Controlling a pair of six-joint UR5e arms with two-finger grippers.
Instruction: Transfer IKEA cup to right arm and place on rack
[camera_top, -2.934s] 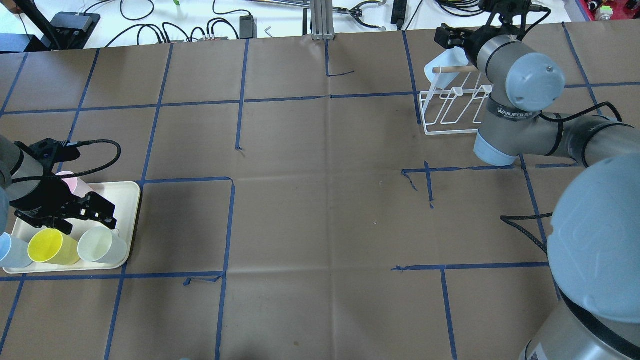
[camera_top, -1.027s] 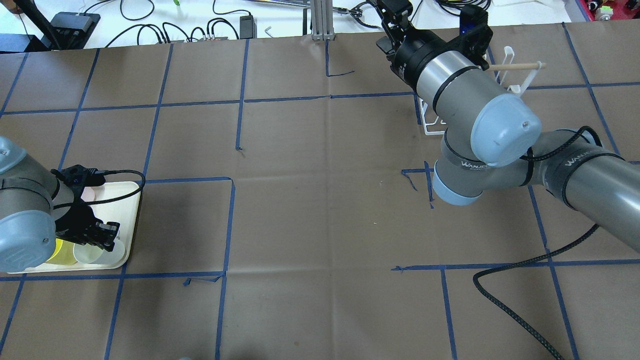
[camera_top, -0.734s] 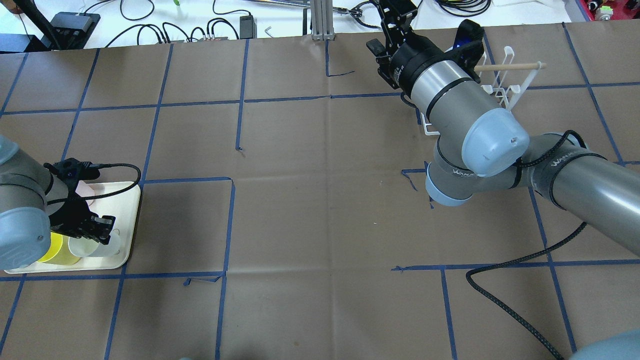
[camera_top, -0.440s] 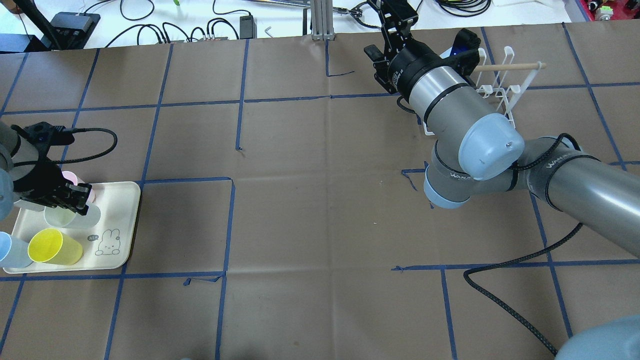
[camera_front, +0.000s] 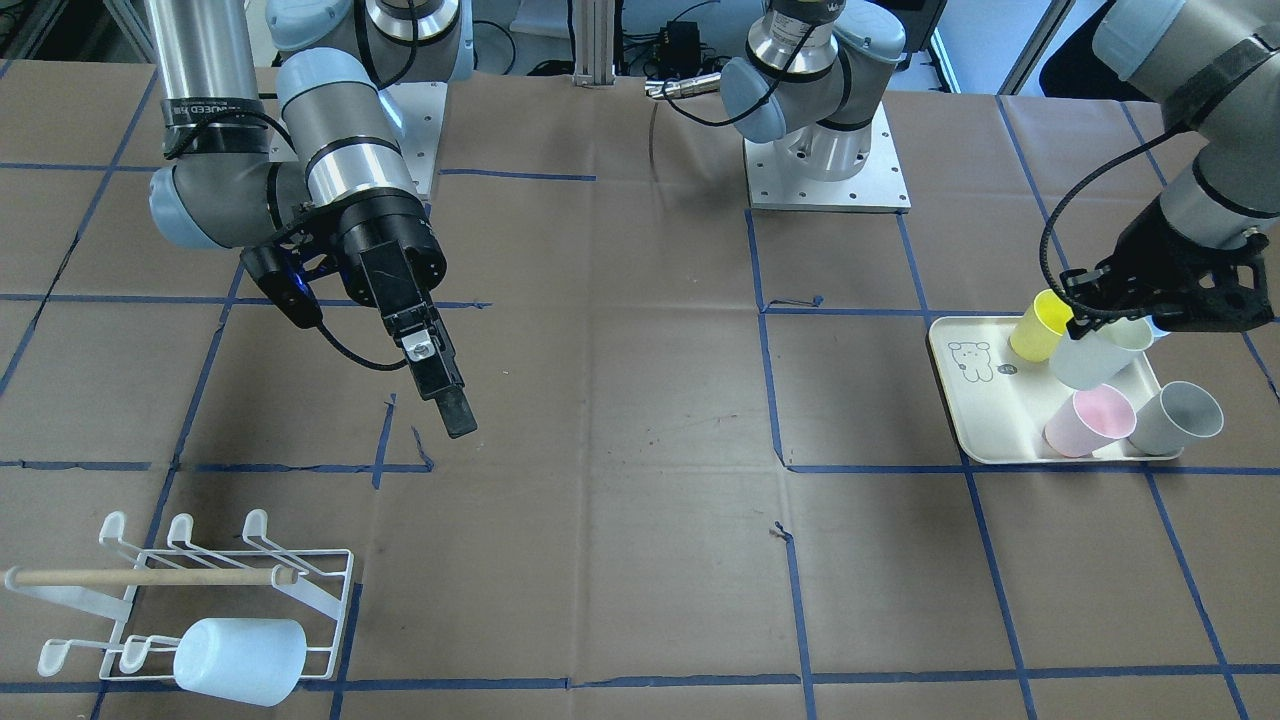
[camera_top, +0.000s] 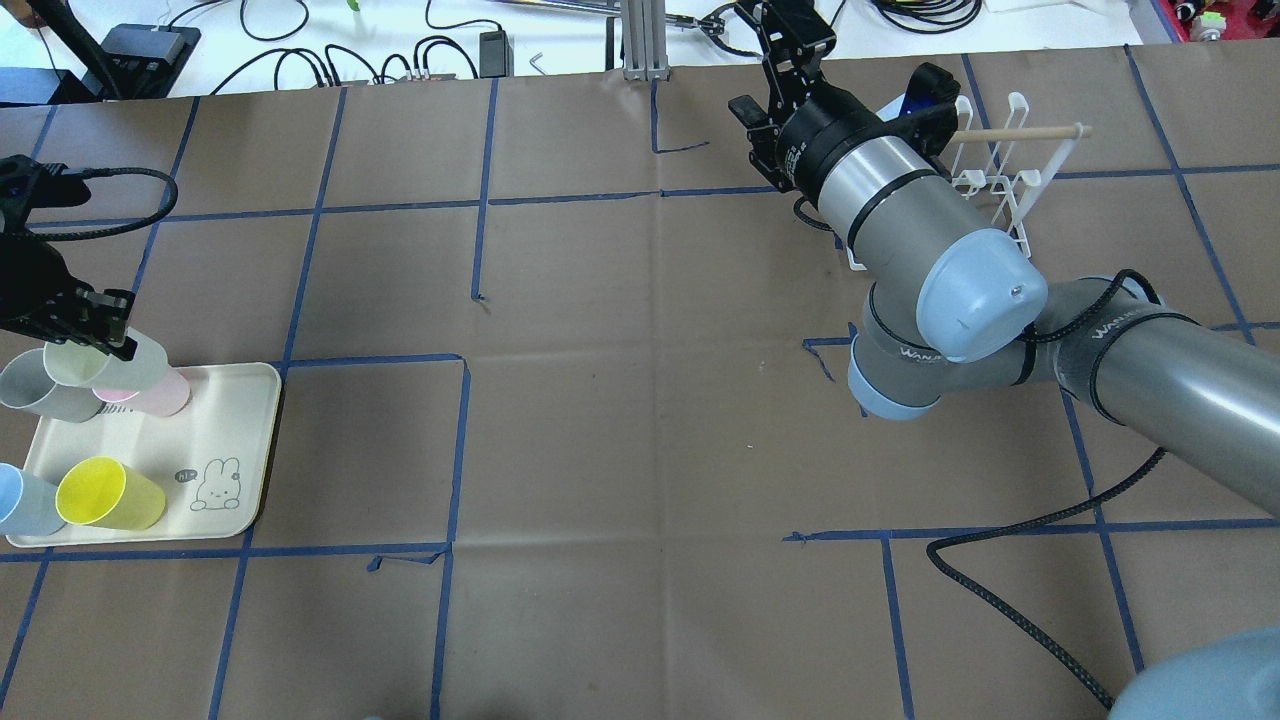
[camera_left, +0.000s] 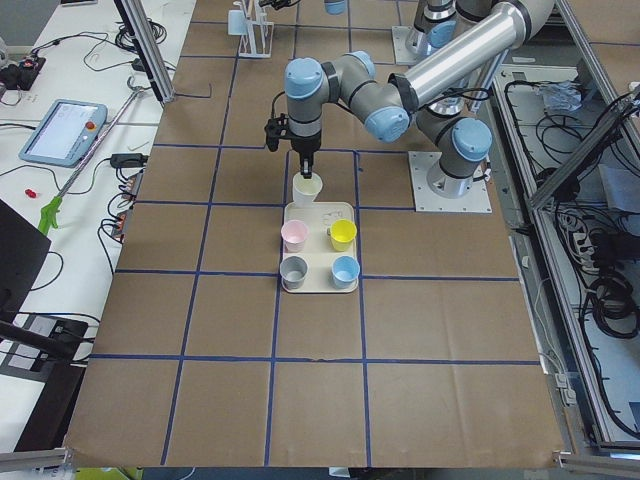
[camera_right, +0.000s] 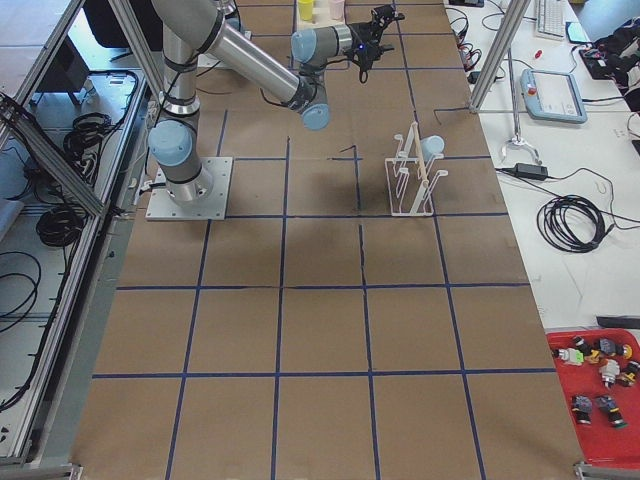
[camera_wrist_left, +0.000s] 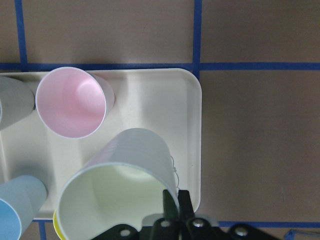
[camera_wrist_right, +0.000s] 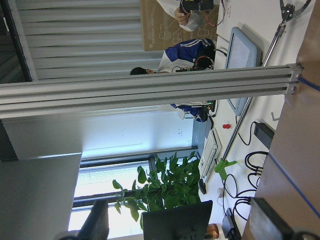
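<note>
Over the tray: left gripper, fingers clenched on the rim of a pale greenish cup, one finger inside and one outside; the cup hangs tilted above the tray, its mouth turned up towards the wrist
Tray: cream with a small animal drawing, at the worktop's end on the robot's left; a pink cup, a grey cup, a yellow cup and a blue cup stand on it
Right gripper: up in the air, well apart from the tray; its wrist view shows the long narrow fingers spread wide with nothing between them
Rack: white wire, at the far corner on the robot's right, with a wooden dowel across its top
On the rack: a pale blue cup lying on its side over the prongs, clear of the right gripper
Worktop: brown paper crossed with blue tape lines
</note>
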